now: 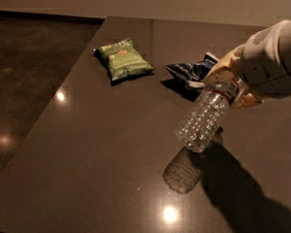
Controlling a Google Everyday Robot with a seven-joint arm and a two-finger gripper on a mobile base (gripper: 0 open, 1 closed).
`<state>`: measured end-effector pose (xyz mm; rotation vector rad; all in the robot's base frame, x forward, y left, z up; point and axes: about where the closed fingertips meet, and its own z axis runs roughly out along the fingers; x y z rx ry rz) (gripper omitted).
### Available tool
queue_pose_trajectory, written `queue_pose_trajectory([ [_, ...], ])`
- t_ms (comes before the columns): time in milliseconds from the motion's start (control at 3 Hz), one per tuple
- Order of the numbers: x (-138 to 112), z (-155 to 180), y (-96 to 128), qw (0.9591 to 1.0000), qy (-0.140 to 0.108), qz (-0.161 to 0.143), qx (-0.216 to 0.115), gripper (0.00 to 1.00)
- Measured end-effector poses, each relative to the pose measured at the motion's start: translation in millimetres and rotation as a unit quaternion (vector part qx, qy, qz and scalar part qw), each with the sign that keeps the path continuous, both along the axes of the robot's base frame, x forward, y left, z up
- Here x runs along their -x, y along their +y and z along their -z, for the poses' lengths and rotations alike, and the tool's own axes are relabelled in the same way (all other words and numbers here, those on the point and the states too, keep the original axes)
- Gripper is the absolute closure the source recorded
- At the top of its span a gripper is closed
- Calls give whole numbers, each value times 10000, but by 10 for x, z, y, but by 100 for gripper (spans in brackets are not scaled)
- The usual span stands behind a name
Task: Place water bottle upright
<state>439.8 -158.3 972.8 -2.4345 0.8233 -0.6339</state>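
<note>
The water bottle (203, 118) is clear and ribbed, with a red-edged label near its top. It hangs tilted above the dark table (97, 159), its base pointing down and to the left over its shadow. My gripper (230, 84) is at the right, shut on the bottle's upper end. The tan fingers (222, 68) wrap the neck and hide the cap. The bottle's base is a little above the tabletop, not resting on it.
A green snack bag (123, 58) lies flat at the back left of the table. A dark blue snack bag (191, 71) lies just behind the bottle and gripper. The table's left edge (53, 110) drops to a dark floor.
</note>
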Motion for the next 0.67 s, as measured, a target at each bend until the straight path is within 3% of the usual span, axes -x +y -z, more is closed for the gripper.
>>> queue_pose_trajectory([
  [333, -214, 161, -153, 9970, -641, -239, 360, 100],
  [667, -307, 329, -259, 9872, -1252, -390, 908, 100],
])
